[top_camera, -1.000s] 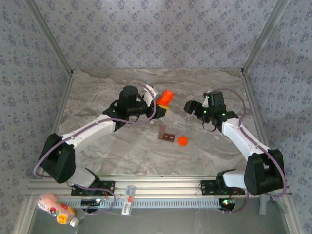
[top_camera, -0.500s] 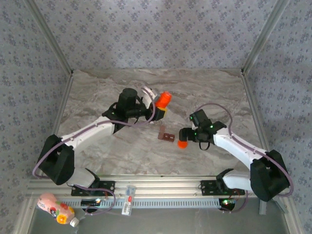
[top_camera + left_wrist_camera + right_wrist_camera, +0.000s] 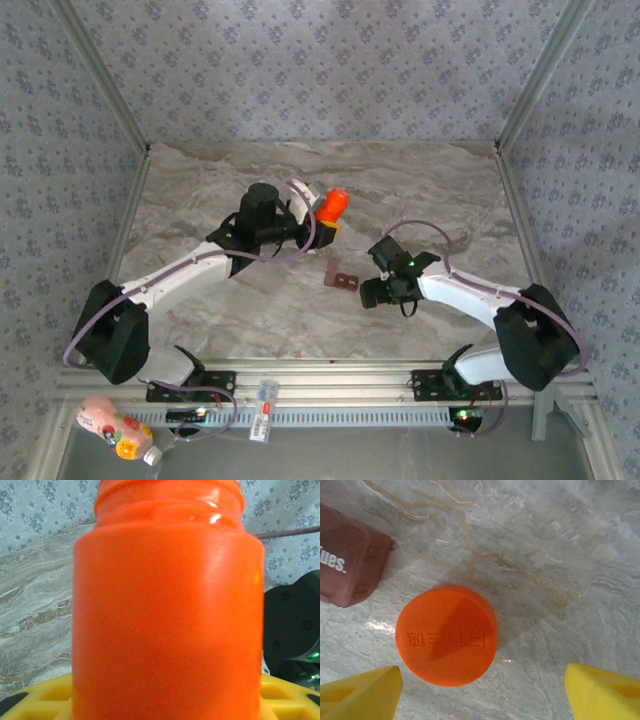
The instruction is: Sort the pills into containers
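Note:
My left gripper [image 3: 328, 226] is shut on a bright orange bottle [image 3: 333, 204] and holds it upright above the table, left of centre. The bottle [image 3: 167, 605] has a bare threaded neck, and yellow fingers [image 3: 35, 700] show beside its base. The containers [image 3: 342, 277], a dark reddish-brown strip, lie at mid-table. Just right of them my right gripper [image 3: 376, 292] hovers open over a round orange cap [image 3: 446, 635] lying flat on the marble. Its yellow fingertips [image 3: 362, 695] stand wide on either side and touch nothing. A corner of the containers [image 3: 347, 562] lies beside the cap. The pills are out of view.
Patterned walls with metal posts close the table on three sides. A pink bottle [image 3: 112, 425] and a small white item [image 3: 263, 408] lie below the front rail, off the table. The right arm's black body [image 3: 295, 625] sits behind the bottle.
My right arm has swung toward the front, coming down over the orange cap. My left gripper has barely shifted with the bottle.

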Robot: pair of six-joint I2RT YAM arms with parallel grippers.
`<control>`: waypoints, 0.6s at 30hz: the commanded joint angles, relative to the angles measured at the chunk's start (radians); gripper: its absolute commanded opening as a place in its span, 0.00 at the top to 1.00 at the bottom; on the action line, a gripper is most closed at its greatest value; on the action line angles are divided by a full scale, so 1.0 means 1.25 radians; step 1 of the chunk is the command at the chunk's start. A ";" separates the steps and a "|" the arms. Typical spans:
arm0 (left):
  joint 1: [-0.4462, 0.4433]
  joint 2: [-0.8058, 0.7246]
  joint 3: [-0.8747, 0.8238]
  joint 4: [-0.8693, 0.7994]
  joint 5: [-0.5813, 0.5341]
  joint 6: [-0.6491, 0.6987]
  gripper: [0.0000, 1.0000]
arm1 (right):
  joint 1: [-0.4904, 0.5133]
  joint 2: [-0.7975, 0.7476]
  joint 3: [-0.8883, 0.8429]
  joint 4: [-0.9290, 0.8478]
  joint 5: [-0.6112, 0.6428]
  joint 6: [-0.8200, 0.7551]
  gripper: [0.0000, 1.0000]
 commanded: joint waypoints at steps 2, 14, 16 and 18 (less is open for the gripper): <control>0.005 -0.033 -0.002 0.035 -0.006 -0.003 1.00 | 0.007 0.025 0.029 -0.016 0.026 -0.021 0.18; 0.004 -0.042 -0.004 0.035 -0.009 -0.002 1.00 | 0.002 0.097 0.067 0.009 -0.005 -0.030 0.24; 0.006 -0.045 -0.004 0.031 -0.010 0.000 1.00 | -0.007 0.104 0.069 0.012 -0.009 -0.036 0.31; 0.007 -0.048 -0.004 0.029 -0.011 0.002 1.00 | -0.019 0.107 0.067 0.015 -0.015 -0.042 0.37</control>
